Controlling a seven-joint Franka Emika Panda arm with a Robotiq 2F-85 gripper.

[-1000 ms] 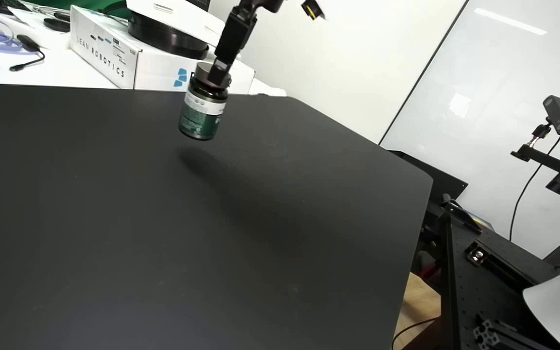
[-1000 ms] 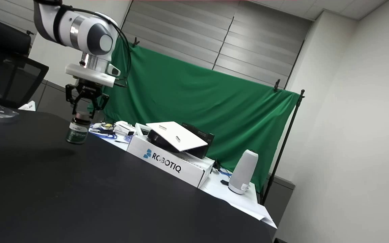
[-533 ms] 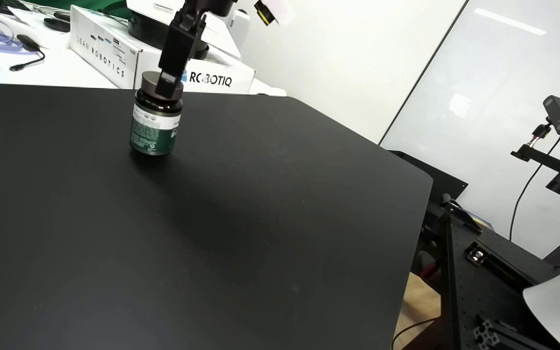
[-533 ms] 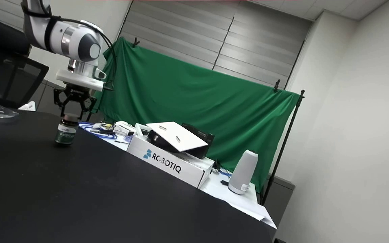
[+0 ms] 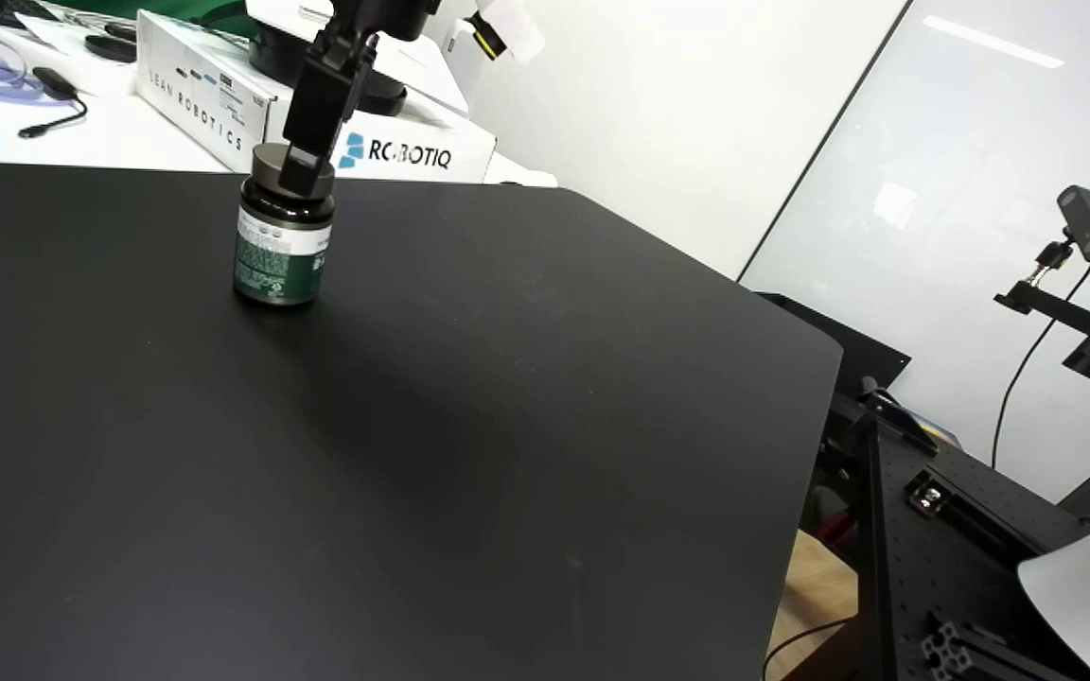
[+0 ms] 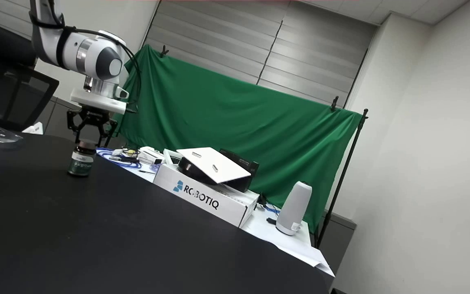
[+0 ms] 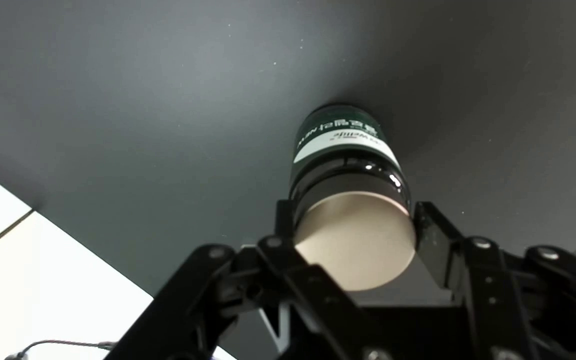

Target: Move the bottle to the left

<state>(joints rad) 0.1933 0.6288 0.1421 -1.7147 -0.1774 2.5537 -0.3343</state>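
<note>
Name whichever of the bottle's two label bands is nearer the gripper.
The white band, the upper one: the gripper holds the cap above, the green band lies below.

One bottle [image 5: 280, 236], one end effector [image 7: 354, 220]

In an exterior view, 1 finger [image 5: 314, 113] partly hides the bottle [image 5: 280, 253]; the wrist view crops the gripper [image 7: 353, 220].

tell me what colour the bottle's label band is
White; the label band on the bottle shows best in the wrist view.
</note>
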